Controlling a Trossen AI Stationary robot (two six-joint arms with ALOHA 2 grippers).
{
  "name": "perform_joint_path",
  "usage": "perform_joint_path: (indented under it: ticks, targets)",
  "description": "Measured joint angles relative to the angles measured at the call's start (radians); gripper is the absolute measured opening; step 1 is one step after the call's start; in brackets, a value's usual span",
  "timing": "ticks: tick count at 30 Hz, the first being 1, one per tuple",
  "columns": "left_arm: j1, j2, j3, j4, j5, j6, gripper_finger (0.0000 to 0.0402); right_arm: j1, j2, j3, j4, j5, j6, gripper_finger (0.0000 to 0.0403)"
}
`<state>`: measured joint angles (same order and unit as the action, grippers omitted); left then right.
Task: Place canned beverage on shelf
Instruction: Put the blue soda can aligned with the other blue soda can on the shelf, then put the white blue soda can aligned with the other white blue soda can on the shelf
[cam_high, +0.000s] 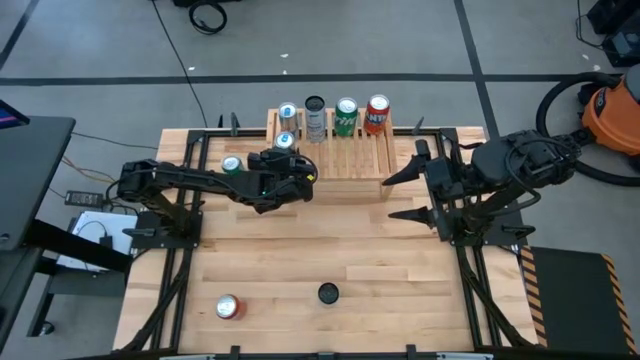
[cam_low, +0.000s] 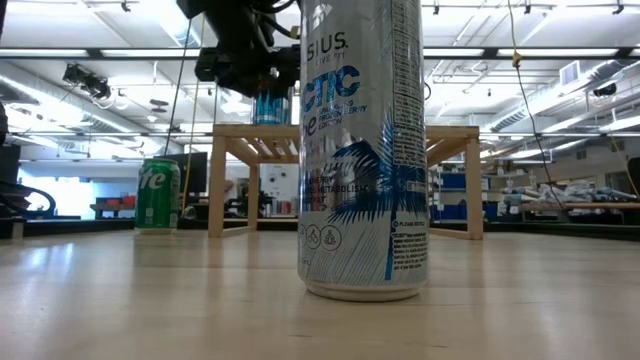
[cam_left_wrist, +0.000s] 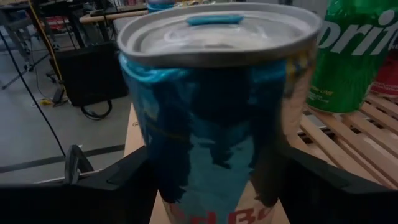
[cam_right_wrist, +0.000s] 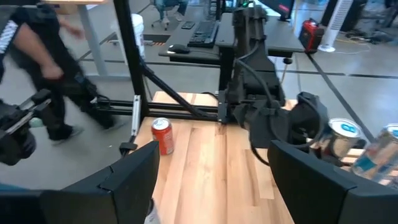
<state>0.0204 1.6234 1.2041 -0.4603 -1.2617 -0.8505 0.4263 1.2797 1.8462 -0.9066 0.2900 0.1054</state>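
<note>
where the shelf (cam_high: 330, 150) begins, left gripper (cam_high: 290, 166) brackets blue can (cam_left_wrist: 214, 112).

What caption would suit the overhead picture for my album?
Left tool sets a blue can on the shelf beside four others; right tool waits.

Around you: grey floor (cam_high: 420, 40) crossed by dark tape lines. An orange vacuum (cam_high: 610, 115) sits off the counter's far right corner, a coiled black cable (cam_high: 207, 14) on the floor beyond. Ceiling strip lights (cam_low: 90, 62) overhead; a person (cam_right_wrist: 43, 74) walks past dark desks (cam_right_wrist: 205, 43).
</note>
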Motion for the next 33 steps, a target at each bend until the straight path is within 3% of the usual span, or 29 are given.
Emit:
perform_joint_path:
  ticks: [7, 16, 33]
  targets:
    - [0.000, -0.006, -0.001, 0.042, -0.007, 0.032, 0.0281, 0.000, 0.000, 0.000, 0.000, -0.030, -0.002, 0.0307]
    - [-0.010, -0.047, -0.001, 0.312, -0.010, 0.342, 0.0282, 0.000, 0.000, 0.000, -0.006, -0.030, 0.000, 0.0307]
    - [-0.026, -0.242, -0.001, 0.419, -0.054, 0.605, 0.0282, 0.000, 0.000, 0.000, -0.009, -0.030, -0.003, 0.0307]
